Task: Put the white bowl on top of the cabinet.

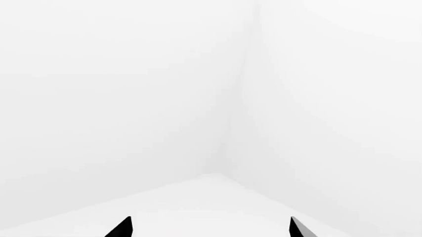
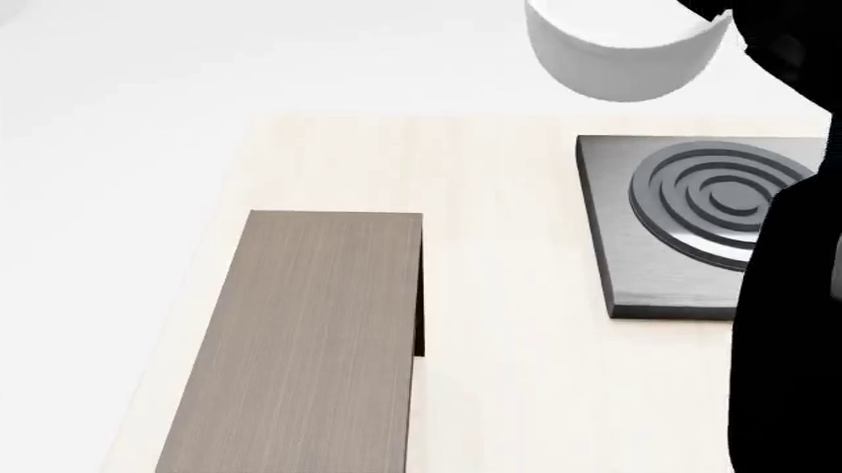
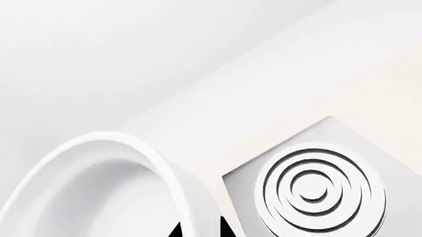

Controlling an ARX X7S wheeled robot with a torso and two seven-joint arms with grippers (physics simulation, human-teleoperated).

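deep glossy white ceramic bowl (image 2: 629,49) hangs aloft beyond the square grey ringed stove plate (image 2: 704,222), right gripper (image 3: 197,231) clamped on its rim. long wood-grain cabinet (image 2: 310,340) lies leftward and nearer than the stove, long axis running away from the robot. left gripper (image 1: 209,229) spread apart, holding nothing.
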